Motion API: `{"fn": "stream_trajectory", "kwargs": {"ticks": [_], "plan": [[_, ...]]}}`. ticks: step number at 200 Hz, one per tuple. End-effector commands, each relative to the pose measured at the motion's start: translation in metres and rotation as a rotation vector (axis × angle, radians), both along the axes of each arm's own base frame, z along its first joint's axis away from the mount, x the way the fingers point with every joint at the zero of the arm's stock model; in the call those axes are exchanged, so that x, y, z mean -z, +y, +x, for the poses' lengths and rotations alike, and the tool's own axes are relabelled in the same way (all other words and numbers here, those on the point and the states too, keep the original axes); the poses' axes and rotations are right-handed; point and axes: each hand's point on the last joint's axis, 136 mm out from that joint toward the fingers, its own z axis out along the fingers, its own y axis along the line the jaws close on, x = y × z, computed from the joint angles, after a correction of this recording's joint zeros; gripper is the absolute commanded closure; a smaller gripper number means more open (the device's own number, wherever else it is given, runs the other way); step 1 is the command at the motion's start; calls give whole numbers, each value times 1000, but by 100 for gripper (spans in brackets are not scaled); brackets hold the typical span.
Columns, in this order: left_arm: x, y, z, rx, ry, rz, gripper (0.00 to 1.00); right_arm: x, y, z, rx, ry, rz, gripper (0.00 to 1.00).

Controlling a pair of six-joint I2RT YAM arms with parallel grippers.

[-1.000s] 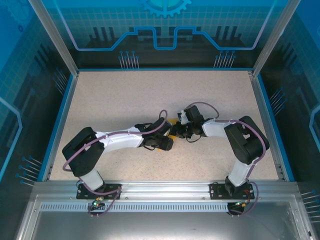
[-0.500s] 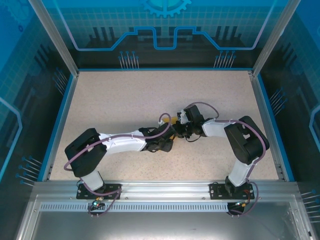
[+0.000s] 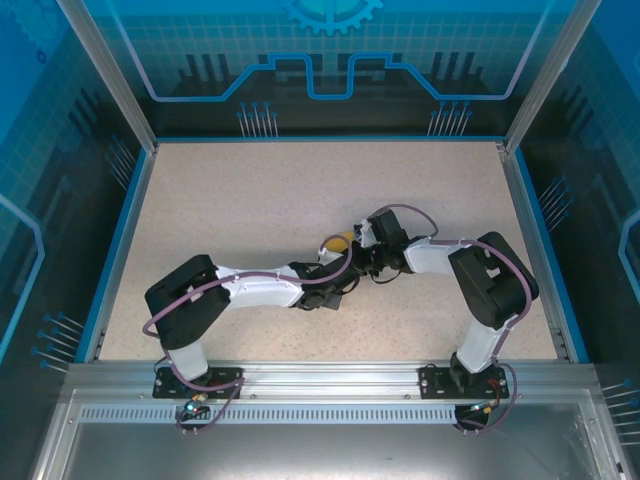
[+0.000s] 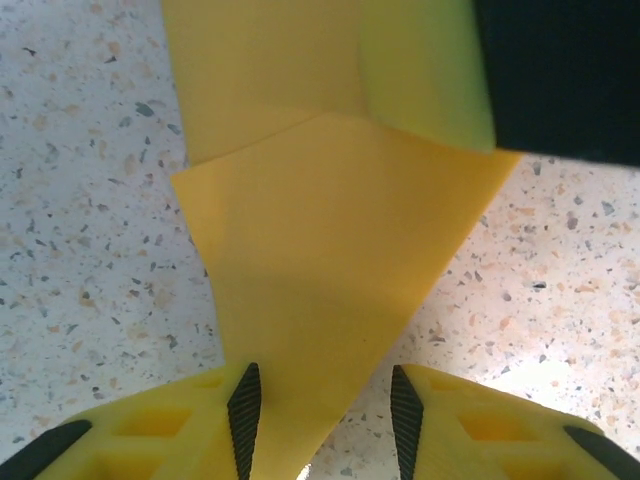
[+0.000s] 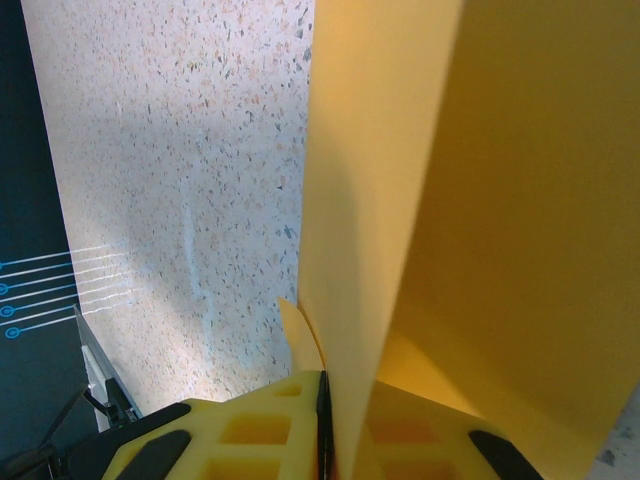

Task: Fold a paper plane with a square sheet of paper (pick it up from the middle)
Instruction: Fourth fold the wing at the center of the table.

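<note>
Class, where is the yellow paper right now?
In the top view the paper sits at the centre of the table, pinched by the right tool, its other end inside the open left tool.

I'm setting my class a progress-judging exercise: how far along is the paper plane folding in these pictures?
Done: the thin orange-yellow paper sheet shows overlapping folded layers with a slanted edge. In hand: the right gripper is shut on it; the left gripper is open, astride the narrow end. Left: no finished dart shape yet.
</note>
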Motion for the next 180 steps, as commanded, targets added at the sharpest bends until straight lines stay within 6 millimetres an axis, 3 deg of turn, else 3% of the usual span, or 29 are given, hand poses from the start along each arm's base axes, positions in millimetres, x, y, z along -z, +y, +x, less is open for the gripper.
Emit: {"fn": "stream_trajectory", "kwargs": {"ticks": [1,70,180], "plan": [[-3,1,4,-34,-31,27,61,-6,4,0,-12,8,18,88],[1,2,5,-43,-40,55,64,-9,4,2,-9,4,24,88],[-7,6,6,-54,-91,61,70,-14,4,2,-13,-1,29,89]]}}
